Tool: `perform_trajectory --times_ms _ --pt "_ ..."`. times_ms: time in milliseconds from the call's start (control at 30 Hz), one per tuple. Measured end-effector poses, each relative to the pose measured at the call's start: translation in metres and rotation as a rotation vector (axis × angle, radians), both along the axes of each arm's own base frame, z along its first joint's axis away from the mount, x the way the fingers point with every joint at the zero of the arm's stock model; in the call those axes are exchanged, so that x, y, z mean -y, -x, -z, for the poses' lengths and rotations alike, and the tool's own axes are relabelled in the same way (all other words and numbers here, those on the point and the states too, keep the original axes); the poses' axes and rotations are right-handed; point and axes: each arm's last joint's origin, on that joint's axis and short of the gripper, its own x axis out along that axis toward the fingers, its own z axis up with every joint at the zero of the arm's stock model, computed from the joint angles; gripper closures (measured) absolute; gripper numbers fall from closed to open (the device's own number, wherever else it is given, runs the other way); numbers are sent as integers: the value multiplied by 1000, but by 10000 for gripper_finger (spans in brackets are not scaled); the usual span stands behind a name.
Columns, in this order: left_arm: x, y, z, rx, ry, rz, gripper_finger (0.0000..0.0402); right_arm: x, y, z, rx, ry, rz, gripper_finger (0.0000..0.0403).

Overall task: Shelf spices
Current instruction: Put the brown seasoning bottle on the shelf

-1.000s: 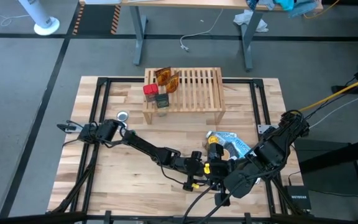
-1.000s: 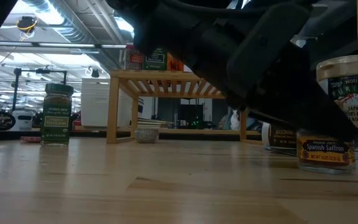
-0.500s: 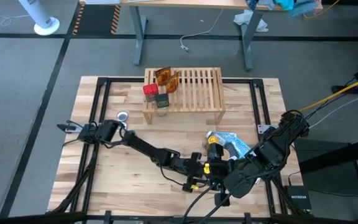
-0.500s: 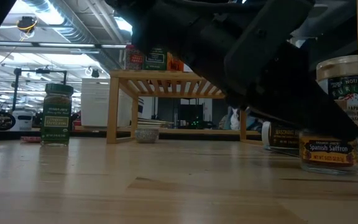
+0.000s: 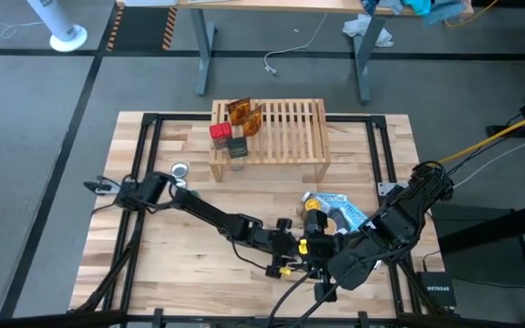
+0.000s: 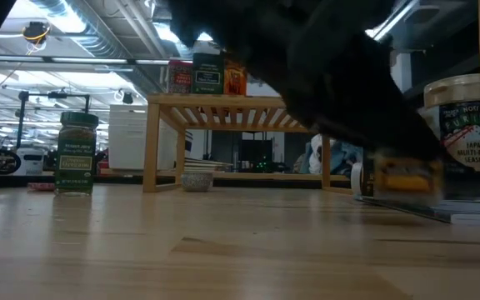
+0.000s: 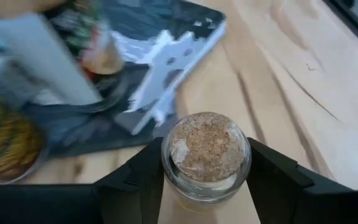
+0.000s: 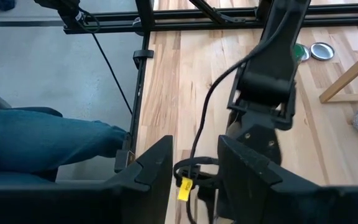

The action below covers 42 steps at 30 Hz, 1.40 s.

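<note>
A butcher-block desk (image 5: 180,260) stands on a grey floor (image 5: 35,137). A small silver disc (image 5: 180,169) lies near the desk's left side, and a glossy blue-and-black magazine (image 5: 340,209) lies toward its right. Beyond the desk is a grey-legged table (image 5: 206,55) and a white fan base (image 5: 66,38). A person's leg in blue jeans (image 8: 48,146) shows beside the desk.

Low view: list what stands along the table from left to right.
Green-capped jar → shelf with small silver dish under it → blurred orange-labelled jar → white-lidded seasoning jar.
</note>
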Motion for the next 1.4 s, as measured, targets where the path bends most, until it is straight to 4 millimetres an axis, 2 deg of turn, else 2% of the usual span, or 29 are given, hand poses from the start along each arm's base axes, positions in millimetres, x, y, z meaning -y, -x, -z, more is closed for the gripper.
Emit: perform_trajectory --times_ms 233,667,1100,1233,1400 --pt "-17 19 -49 -29 -111 -76 228 0 0 0 -4 -3 -5 269" --pt "-73 60 -135 -17 -208 -251 228 0 0 0 -5 -4 -6 269" --pt "-139 85 -184 71 -230 -389 228 0 0 0 -4 -4 -6 269" --pt "-159 90 -194 106 -211 -441 228 0 0 0 -5 -4 -6 269" --pt "-184 93 -195 104 -157 -481 228 0 0 0 -4 -4 -6 269"
